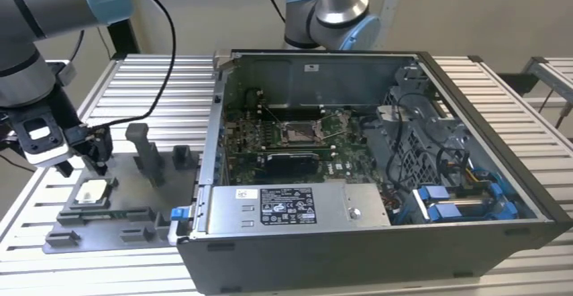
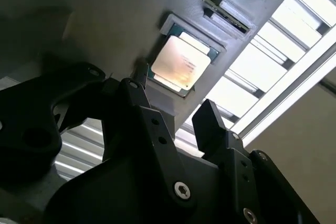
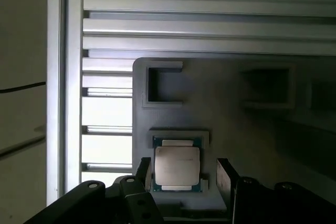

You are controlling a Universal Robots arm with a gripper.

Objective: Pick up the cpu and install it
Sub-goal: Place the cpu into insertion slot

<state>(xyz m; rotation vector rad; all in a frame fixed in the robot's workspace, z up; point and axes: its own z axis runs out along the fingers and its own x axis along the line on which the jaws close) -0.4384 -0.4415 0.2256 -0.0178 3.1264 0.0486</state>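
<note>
The cpu [image 1: 93,191], a small square chip with a pale metal top, lies flat in a pocket of the grey fixture tray [image 1: 125,205] at the exterior view's left. My gripper [image 1: 82,167] hangs just above it, open and holding nothing. Both wrist views show the cpu [image 2: 181,62] [image 3: 177,166] sitting between the two black fingers [image 2: 210,116] [image 3: 227,174], which stand apart from its sides. The dark metal-framed socket [image 1: 300,132] sits on the green board inside the open computer case [image 1: 501,175].
Grey upright posts [image 1: 147,152] rise from the fixture tray right beside the gripper. A large silver box with a label [image 1: 291,205] fills the case's near side. A second arm [image 1: 327,11] stands behind the case. Everything rests on a slatted aluminium table [image 1: 157,84].
</note>
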